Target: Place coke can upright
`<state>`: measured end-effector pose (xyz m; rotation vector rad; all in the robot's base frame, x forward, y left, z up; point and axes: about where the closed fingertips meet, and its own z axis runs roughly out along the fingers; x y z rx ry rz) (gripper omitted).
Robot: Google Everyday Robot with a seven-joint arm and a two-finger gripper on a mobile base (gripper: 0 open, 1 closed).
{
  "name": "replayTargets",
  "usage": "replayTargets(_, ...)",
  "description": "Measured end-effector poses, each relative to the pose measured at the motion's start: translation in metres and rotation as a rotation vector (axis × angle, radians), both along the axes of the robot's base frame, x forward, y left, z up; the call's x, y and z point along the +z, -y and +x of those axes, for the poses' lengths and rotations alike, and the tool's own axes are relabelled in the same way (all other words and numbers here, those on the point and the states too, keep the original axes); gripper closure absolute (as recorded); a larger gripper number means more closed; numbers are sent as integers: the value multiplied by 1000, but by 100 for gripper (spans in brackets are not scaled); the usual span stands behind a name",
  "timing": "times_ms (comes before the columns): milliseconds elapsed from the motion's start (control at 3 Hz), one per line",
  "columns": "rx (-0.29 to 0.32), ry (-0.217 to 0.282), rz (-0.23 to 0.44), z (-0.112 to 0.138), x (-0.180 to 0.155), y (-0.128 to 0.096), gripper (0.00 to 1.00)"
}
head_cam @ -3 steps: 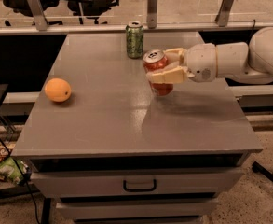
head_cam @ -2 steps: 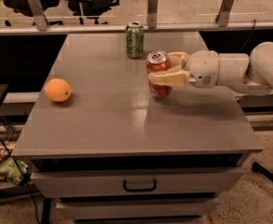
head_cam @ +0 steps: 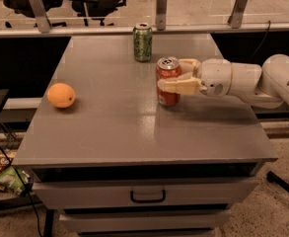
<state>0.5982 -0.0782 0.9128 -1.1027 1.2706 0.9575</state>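
The red coke can (head_cam: 167, 98) stands upright on the grey table (head_cam: 134, 132), right of centre, with its silver top facing up. My gripper (head_cam: 171, 74) reaches in from the right on a white arm (head_cam: 242, 80). Its fingers (head_cam: 183, 87) are opening around the can's middle, one across the front and one behind. The can's base looks to rest on the table top.
A green can (head_cam: 142, 42) stands upright behind the coke can near the table's far edge. An orange (head_cam: 61, 95) lies at the left side. A drawer with a handle (head_cam: 147, 197) sits below the table's front edge. Office chairs stand behind a rail.
The gripper has lowered the coke can slightly and straightened it, so it now stands on the table. The arm has shifted a little. The green can and the orange have not moved.
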Motion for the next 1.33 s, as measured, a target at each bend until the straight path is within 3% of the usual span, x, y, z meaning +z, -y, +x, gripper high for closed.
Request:
replayTargets(333, 7, -14, 8, 1, -3, -1, 8)
replayTargets(667, 17, -38, -9, 2, -8, -2, 0)
replayTargets(1000, 21, -72, -52, 4, -14, -3, 0)
replayTargets(1333, 21, -72, -52, 4, -14, -3, 0)
